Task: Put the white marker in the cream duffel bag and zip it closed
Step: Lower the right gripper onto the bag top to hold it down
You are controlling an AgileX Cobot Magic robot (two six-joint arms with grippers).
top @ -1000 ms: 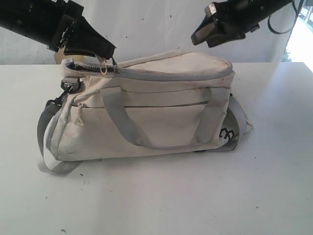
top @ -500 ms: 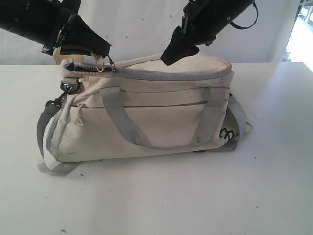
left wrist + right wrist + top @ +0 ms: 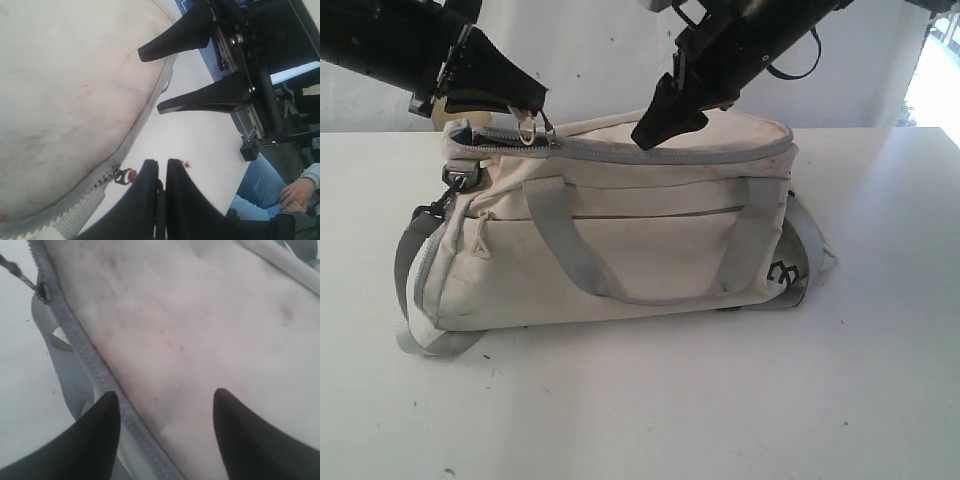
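Note:
The cream duffel bag [image 3: 650, 250] lies on its side-base on the white table, its top flap [image 3: 210, 315] flat and the grey zip run most of the way to the bag's left end. My left gripper [image 3: 535, 108] sits near that end, shut [image 3: 161, 162] on the thin pull attached to the zip slider [image 3: 122, 175]. Over the middle of the bag's top, my right gripper [image 3: 655, 128] stands open [image 3: 167, 400], one finger over the zip seam, the other over the flap, holding nothing. The white marker is out of view.
The white table [image 3: 720, 400] stretches in front of and to the right of the bag. The grey shoulder strap [image 3: 415, 290] loops off the bag's left end. A seated person's jeans and hand [image 3: 292, 195] show beyond the table edge.
My right gripper has swung left and down from above the bag's right side to just over its top. The left gripper stays near the zip's left end.

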